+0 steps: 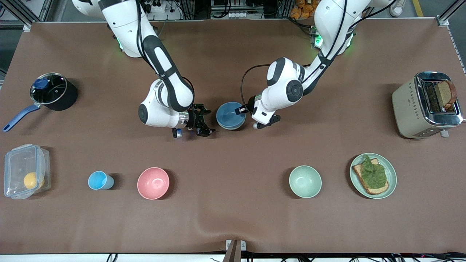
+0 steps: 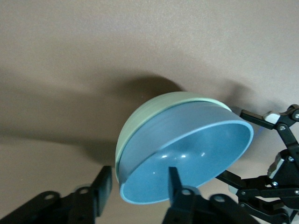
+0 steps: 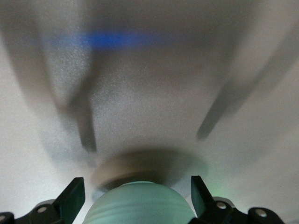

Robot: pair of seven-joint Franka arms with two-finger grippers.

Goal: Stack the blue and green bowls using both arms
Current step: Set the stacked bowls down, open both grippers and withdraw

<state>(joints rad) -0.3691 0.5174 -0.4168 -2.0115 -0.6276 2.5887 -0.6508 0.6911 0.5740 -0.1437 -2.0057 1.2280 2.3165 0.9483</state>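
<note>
Left wrist view: we find the blue bowl (image 2: 196, 149) seated inside the green bowl (image 2: 140, 116). Only a crescent of green shows around its outer wall. The blue rim stands well above the green one, so the nest doesn't look full, but we judge the stack made.

The pair rests mid-table (image 1: 233, 218), between the two grippers. It is farther from the front camera than the pink bowl (image 1: 153, 183) and the mint bowl (image 1: 305, 181).

Left gripper (image 2: 139, 173): it sits just beside the stack's outer wall, with no finger inside the blue bowl. There is a visible gap between the fingers, so the jaws are parted and clamp nothing. The slack reads to us as a release.

Right gripper (image 1: 202, 124): it is low at the stack's side toward the right arm's end, with fingers spread wide. The green wall is framed between them in its wrist view. In the front view a fingertip overlaps the bowl's rim, but the jaws are wide open, so it holds nothing. We take the posture as a brace for the lower bowl.

Risk, our judgement: the near finger could knock the blue bowl askew if it lifts away at a slant.
</note>
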